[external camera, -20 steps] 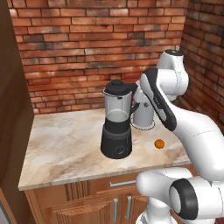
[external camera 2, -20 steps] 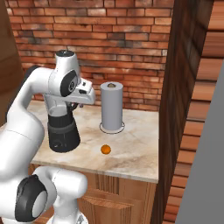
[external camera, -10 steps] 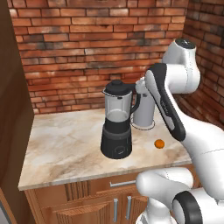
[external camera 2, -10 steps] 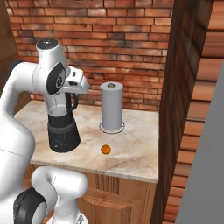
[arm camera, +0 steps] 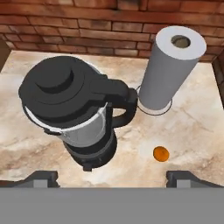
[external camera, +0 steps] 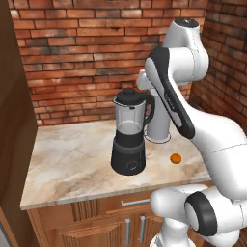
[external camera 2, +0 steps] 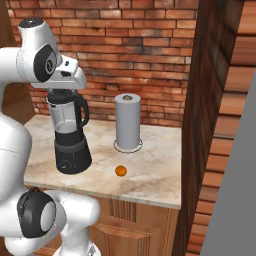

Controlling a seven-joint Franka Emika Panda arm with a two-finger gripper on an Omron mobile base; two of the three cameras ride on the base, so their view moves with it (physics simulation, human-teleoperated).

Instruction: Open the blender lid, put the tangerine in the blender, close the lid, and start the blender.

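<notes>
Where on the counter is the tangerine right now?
The tangerine lies on the marble counter near its front edge, right of the blender and in front of the paper towel roll.

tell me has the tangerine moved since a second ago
No. The tangerine lies on the counter in front of the paper towel roll, right of the blender, as before.

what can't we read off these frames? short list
- Blender dial: in the left base view it shows as a circle on the black base, but its setting can't be read; in the hand view the jar and lid cover the base from above.
- Gripper: in the hand view only the fingertips show at the bottom edge.
- Tangerine: too small in every view to show surface detail.
- Paper towel roll: in the left base view the arm covers its top.
</notes>
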